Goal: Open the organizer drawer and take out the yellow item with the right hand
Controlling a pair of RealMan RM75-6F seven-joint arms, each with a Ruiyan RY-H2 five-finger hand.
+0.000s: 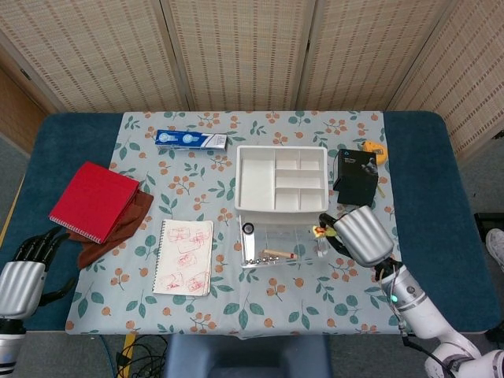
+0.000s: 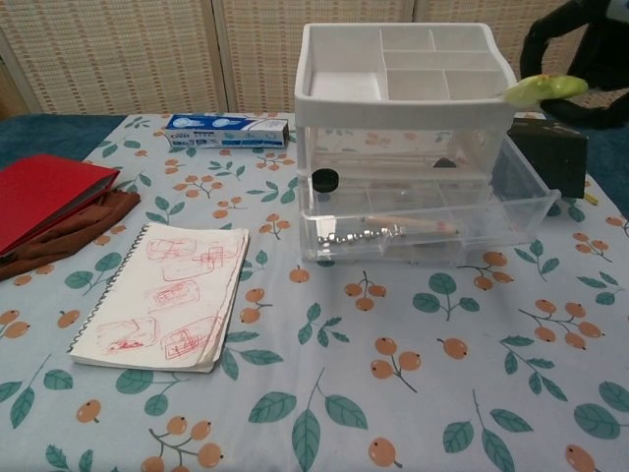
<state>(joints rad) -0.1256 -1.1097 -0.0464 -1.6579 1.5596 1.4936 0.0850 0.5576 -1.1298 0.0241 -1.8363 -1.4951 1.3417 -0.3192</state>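
The white organizer (image 1: 281,179) (image 2: 403,69) stands mid-table with its clear drawer (image 2: 423,221) (image 1: 279,242) pulled out toward me. My right hand (image 1: 358,234) (image 2: 575,39) has lifted clear of the drawer and hovers off its right end. It pinches the yellow item (image 2: 545,88) (image 1: 320,231), which hangs above the drawer's right corner. Inside the drawer lie a black cap (image 2: 324,179), a metal chain (image 2: 359,234) and a thin stick (image 2: 418,224). My left hand (image 1: 22,272) hovers above the table's near left edge, holding nothing, fingers apart.
A sketch notepad (image 2: 167,295) lies left of the drawer. A red notebook (image 1: 93,201) sits on a brown cloth (image 1: 118,228) at the left. A blue box (image 1: 190,140) lies at the back. A black box (image 1: 354,179) and a yellow tape measure (image 1: 373,150) stand right of the organizer.
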